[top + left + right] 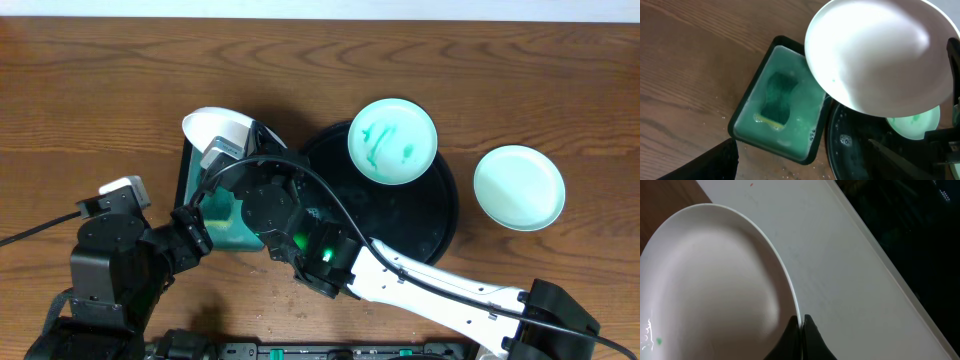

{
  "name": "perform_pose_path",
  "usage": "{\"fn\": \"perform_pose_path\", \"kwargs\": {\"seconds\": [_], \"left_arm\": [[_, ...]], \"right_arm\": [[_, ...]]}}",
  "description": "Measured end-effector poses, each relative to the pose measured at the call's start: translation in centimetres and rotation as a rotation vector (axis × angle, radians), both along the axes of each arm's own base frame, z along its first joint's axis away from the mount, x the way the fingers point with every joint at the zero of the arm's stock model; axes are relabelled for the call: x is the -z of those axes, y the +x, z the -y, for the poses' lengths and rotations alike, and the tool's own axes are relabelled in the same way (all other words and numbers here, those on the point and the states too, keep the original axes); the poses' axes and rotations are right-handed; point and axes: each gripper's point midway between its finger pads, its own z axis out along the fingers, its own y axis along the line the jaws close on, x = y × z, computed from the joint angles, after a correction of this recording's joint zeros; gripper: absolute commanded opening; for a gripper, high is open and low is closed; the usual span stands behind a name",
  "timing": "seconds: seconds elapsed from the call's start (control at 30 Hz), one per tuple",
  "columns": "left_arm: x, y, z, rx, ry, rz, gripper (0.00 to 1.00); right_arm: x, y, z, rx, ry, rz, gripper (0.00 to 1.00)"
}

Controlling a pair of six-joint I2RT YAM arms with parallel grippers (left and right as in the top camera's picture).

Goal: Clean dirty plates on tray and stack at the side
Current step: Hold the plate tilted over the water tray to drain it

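Observation:
A white plate (213,127) is held tilted above the table's left, over the small rectangular tray. My right gripper (801,323) is shut on its rim, one finger on each face of the white plate (715,280). In the left wrist view the same white plate (880,55) fills the upper right, and my left gripper (805,170) stands open below it with nothing between its fingers. A mint plate with green smears (392,140) lies on the far rim of the round black tray (440,215). A clean mint plate (518,187) rests on the table to the tray's right.
The rectangular black-rimmed tray (742,112) holds teal soapy water and a dark green sponge (777,97). It sits just left of the round tray (840,150). My right arm (420,285) crosses the front of the table from the lower right.

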Motion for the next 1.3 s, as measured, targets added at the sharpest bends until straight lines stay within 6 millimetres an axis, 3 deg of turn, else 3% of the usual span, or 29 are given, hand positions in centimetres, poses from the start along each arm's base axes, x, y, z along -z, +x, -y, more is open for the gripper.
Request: {"fn": "perform_pose_path", "kwargs": {"seconds": [0.3, 1.3], "left_arm": [[0.0, 0.0, 0.0, 0.000, 0.000, 0.000, 0.81], [0.0, 0.0, 0.0, 0.000, 0.000, 0.000, 0.80]], "right_arm": [[-1.4, -0.3, -0.4, -0.010, 0.021, 0.046, 0.01], [-1.4, -0.2, 0.0, 0.019, 0.028, 0.045, 0.01]]}}
